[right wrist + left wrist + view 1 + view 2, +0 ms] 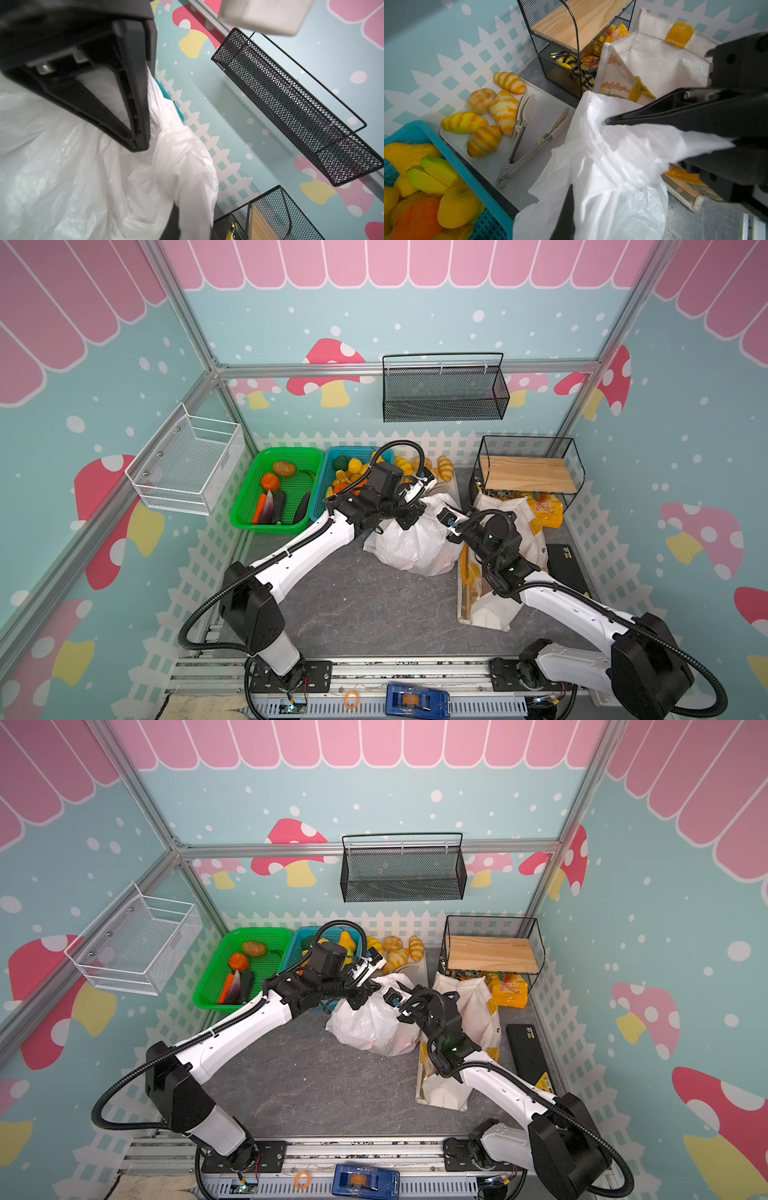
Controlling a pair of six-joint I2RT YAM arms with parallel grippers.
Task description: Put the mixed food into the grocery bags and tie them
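Your left gripper (608, 123) is clamped tight on a gathered fold of the plastic bag (612, 166). Your right gripper (141, 145) is closed on another fold of it. In both top views it sits on the table (353, 605), just beside the tote (534, 543), with its contents hidden.

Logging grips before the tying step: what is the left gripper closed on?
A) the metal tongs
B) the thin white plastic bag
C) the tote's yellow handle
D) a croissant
B: the left wrist view shows the left gripper shut, with film of the thin white plastic bag pinched between its jaws.
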